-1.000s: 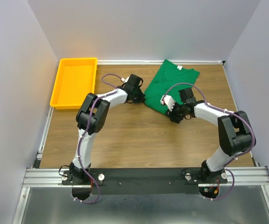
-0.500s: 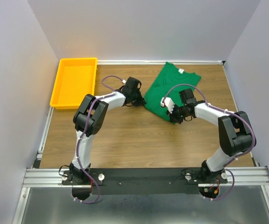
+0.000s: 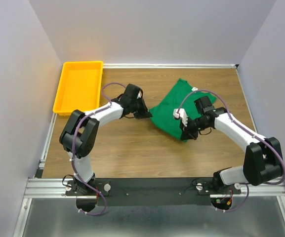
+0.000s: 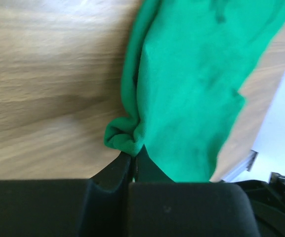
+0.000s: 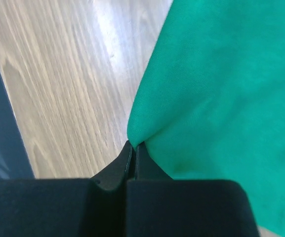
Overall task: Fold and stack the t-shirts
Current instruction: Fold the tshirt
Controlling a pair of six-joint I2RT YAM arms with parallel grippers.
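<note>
Lying rumpled toward the far right: one t-shirt (image 3: 173,109), dark green, on the table (image 3: 132,153). Judged soft, light and limp, so it would sag if lifted by its middle and is best taken at edges or corners.

Left gripper (image 3: 146,114): jaws closed, pinching a bunched fold at the shirt's left edge.

Right gripper (image 3: 185,134): jaws closed, pinching the near hem.

Yellow tray (image 3: 58,96): far left, well apart.

**Soft, even light overhead; wrist views less crisp**

The overhead view is bright and sharp across the table (image 3: 132,145), with only faint, soft shadows beneath the arms and flat, glare-free walls (image 3: 157,29). In the left wrist view the t-shirt (image 4: 191,74) looks slightly smeared, and a pale sheen lies on the far wood. In the right wrist view a bright streak of glare crosses the wood grain.
</note>
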